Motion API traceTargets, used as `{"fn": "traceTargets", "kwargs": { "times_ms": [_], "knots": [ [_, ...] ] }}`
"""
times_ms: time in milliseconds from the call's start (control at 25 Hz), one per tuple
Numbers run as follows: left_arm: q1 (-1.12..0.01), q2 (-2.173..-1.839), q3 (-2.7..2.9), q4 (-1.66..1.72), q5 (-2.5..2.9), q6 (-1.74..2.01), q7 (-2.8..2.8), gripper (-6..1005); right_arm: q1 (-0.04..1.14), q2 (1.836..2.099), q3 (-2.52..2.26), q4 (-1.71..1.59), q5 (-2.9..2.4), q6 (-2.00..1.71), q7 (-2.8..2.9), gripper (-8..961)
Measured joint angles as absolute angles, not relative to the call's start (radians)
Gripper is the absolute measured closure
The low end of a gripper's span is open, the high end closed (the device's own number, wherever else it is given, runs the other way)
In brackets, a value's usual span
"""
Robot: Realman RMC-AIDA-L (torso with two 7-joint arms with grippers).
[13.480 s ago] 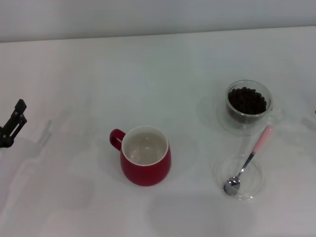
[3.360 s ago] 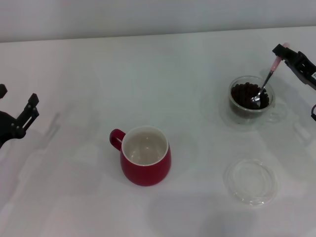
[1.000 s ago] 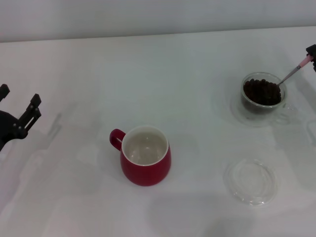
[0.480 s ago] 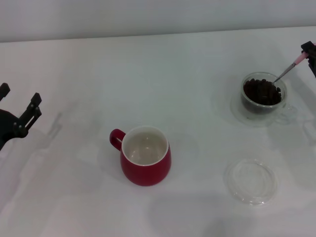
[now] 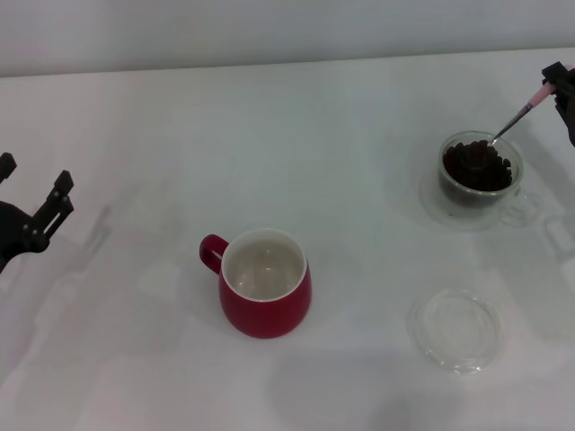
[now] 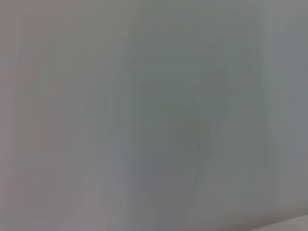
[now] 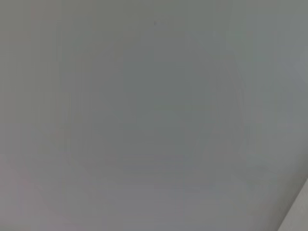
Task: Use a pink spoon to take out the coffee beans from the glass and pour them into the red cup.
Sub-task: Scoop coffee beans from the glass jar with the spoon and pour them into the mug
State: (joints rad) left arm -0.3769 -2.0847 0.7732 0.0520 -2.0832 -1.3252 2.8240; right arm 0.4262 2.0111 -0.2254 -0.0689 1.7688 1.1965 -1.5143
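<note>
Now the right pincer (image 5: 559, 81) grasps the pink spoon (image 5: 519, 116), its bowl over the coffee beans (image 5: 477, 167) in the glass (image 5: 478, 179). Left pincer (image 5: 34, 214) stays released, far from the red cup (image 5: 264, 283).

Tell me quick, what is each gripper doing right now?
Left gripper: open, holding nothing.
Right gripper: shut on the spoon.

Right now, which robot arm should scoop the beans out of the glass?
The right. The right gripper already holds the pink spoon, its bowl dipped among the coffee beans in the glass. The left gripper sits far across the table, holding nothing.
</note>
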Motion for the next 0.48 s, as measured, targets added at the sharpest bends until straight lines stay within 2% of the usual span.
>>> {"fn": "traceTargets", "kwargs": {
  "times_ms": [480],
  "knots": [
    [-0.371,-2.085,0.773,0.049,-2.083,-1.327,2.824,238,0.432,2.010,-0.276,-0.077,1.766,1.226,-1.490,804]
  ]
}}
